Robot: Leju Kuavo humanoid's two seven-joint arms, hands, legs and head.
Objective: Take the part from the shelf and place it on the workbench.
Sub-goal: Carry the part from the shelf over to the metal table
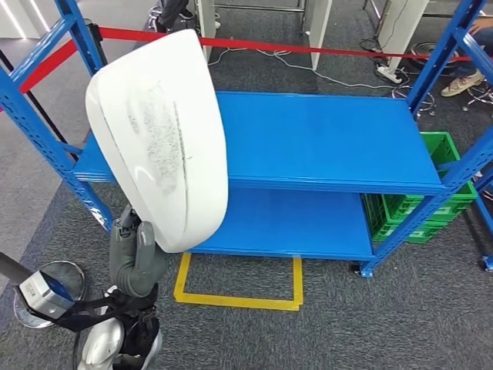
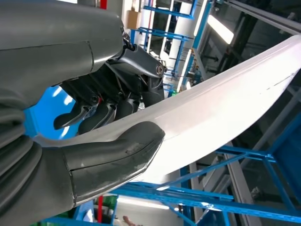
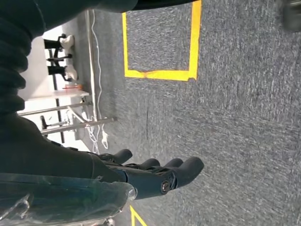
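One item in hand: a large white curved moulded shell part (image 1: 159,139), smooth and glossy with a scuffed grey patch on its face, held upright and clear of the blue metal shelf rack (image 1: 326,139), in front of the rack's left end.

Left hand (image 1: 135,254): we see it clamped on the lower edge of the part; in the left wrist view the thick grey thumb (image 2: 113,153) lies along one face and the dark fingers (image 2: 103,113) press on the other, pinching the thin rim between them.

Handling, as we judge it: a stiff, thin-walled panel, probably light for its bulk, but broad and top-heavy above a single low grip, so it may swing or twist. The slick surface offers little friction; the rim is the sensible place to hold, as now. The edge could chip if knocked on the rack.

Floor: grey carpet with a yellow taped rectangle (image 1: 238,285) before the rack; green plastic crates (image 1: 430,208) at the right end.

Right hand (image 3: 156,172): it hangs over the carpet, fingers extended and a little apart, holding nothing.
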